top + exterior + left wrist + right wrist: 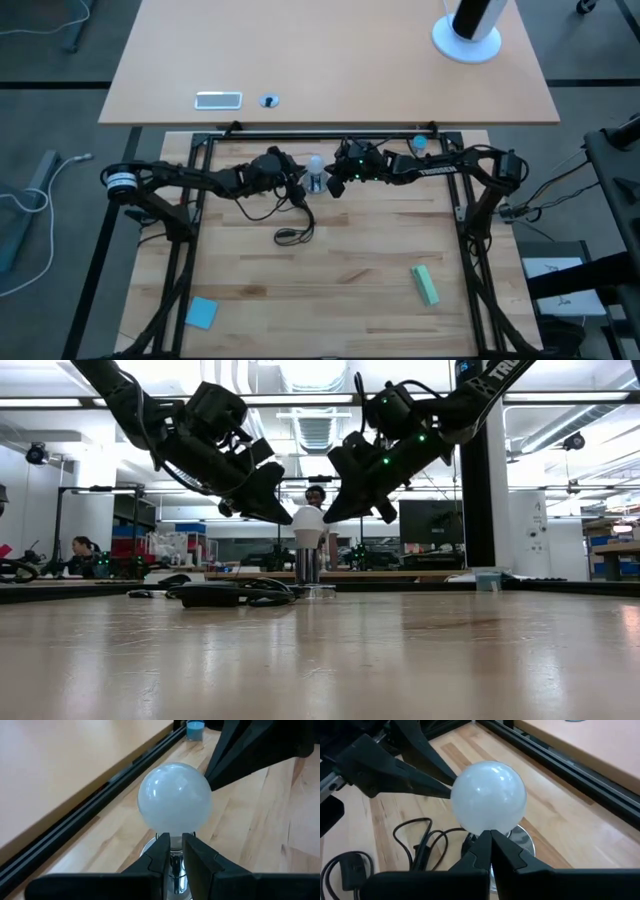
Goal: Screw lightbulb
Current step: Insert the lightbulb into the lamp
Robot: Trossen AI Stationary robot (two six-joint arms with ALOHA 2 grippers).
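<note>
Converging on the frosted-white, pear-shaped lightbulb [308, 525] from opposite sides, both sets of dark fingers meet at its narrow neck, a placement that leaves the glass globe free and puts any force close to the thread. The left gripper [174, 851] has its fingers parted only a sliver, both on the same side of the neck just below the globe; whether they press on it or are merely close to it cannot be told. The right gripper [490, 839] has its fingers pressed fully together, their joined tip resting at the base of the globe and holding nothing, so it probably serves as a prop against tipping.

The lightbulb stands upright with its greyish base already down in the round silver metal socket [522, 840], which sits on the pale wooden surface [350, 280]; the seating appears begun, and the remaining work is judged to be turning the bulb home. A black cord [415, 845] runs from the socket in loose loops on the left arm's side of the lightbulb, clear of both grippers. A small blue round cap [195, 729] lies beyond the lightbulb near the surface's far black rail, not involved. A green block [425, 284] and a blue square pad [201, 312] lie well apart from the lightbulb toward the near edge.
</note>
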